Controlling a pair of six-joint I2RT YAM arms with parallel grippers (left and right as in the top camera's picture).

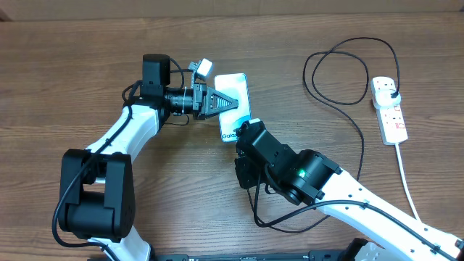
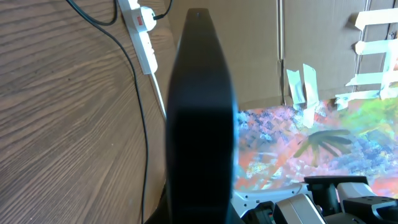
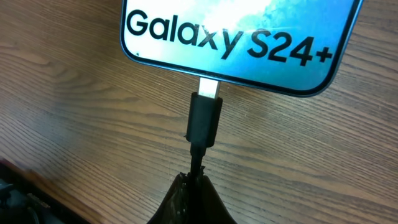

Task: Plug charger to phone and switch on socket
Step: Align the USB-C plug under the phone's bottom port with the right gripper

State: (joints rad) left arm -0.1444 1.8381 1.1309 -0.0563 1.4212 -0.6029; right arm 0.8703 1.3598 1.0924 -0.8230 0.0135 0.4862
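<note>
We see the right gripper (image 3: 193,186) with its 2 fingers pressed together on the thin black cable of the charger (image 3: 205,118), just behind the connector. The connector points at the near short edge of the phone (image 3: 249,25), and its metal tip meets that edge in the middle. A short bit of bare metal shows between the black housing and the phone, so we cannot tell how deep the tip sits.

The left gripper (image 1: 233,104) comes in from the left with its fingers closed on the phone, and its tip lies over the phone's left half. In the left wrist view the phone, seen edge-on, is 1 dark, blurred mass.

The phone is held up above the table (image 1: 72,72) by the left gripper, near its middle, screen up, between the 2 grippers. The right arm covers its near end in the overhead view.

The power strip (image 1: 391,119) lies well apart at the far right. The charger's white plug (image 1: 392,93) sits in its far socket. From there the cable makes 1 wide loop and runs back under the right arm. The strip's red switches are too small for us to read. Its thick white cord runs to the near right and goes out of sight under the right arm.
</note>
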